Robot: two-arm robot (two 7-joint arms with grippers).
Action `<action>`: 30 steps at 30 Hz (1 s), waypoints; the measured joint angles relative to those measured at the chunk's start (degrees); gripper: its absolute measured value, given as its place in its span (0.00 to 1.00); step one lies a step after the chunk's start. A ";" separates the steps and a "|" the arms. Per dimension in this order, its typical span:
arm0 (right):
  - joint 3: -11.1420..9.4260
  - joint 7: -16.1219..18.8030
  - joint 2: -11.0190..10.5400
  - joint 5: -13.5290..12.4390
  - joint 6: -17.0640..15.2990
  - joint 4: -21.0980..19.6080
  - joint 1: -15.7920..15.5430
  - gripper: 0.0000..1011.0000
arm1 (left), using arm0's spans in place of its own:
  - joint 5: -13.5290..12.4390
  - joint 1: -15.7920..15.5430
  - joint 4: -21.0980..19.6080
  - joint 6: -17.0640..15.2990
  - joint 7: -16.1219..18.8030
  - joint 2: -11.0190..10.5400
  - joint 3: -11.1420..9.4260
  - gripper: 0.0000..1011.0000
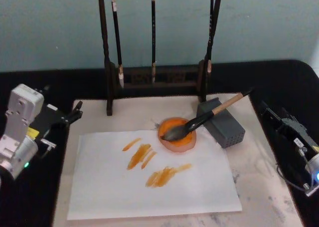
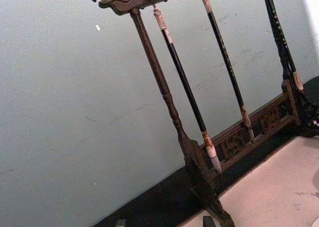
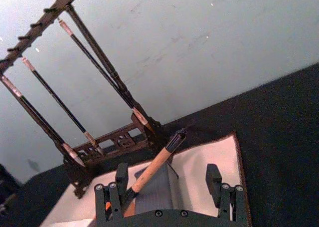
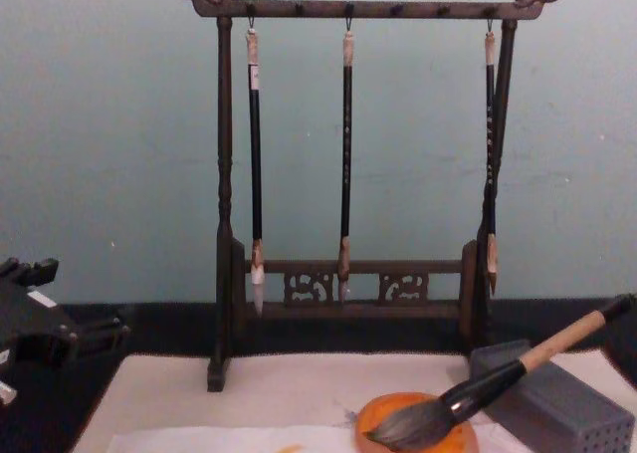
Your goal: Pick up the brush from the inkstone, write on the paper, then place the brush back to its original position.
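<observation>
Right of the mat (image 1: 259, 187), right gripper (image 1: 266, 112) gapes empty, left gripper (image 1: 75, 114) parked opposite; with paper (image 1: 109, 187) marked and brush (image 1: 199, 121) on inkstone (image 1: 179, 143), it should move in and grasp that brush.

Likely calligraphy studio — brush rack (image 4: 353, 287), beige mat (image 1: 144, 114).
</observation>
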State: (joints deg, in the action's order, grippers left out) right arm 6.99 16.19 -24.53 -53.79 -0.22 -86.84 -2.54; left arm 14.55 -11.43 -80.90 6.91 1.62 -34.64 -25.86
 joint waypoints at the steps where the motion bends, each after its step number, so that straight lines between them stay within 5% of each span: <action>1: -0.14 0.98 -0.01 -1.47 -0.90 0.91 0.57 0.99 | 0.00 0.00 0.00 0.00 0.00 0.00 0.00 0.99; 6: 0.11 3.38 -0.47 -4.90 -3.24 4.62 3.32 0.99 | 0.00 0.00 0.00 0.00 0.00 0.00 0.00 0.99; 15: 2.48 5.47 -1.13 -6.57 -5.27 9.35 8.36 0.99 | 0.00 0.00 0.00 0.00 0.00 0.00 0.00 0.99; 30: 6.51 6.46 2.06 -9.25 -4.84 14.90 13.49 0.99 | -0.01 0.00 0.00 0.00 0.00 0.00 0.00 0.99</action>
State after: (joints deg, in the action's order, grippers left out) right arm 13.50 22.65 -22.46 -63.04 -5.06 -71.94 10.95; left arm 14.54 -11.43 -80.90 6.91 1.62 -34.65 -25.86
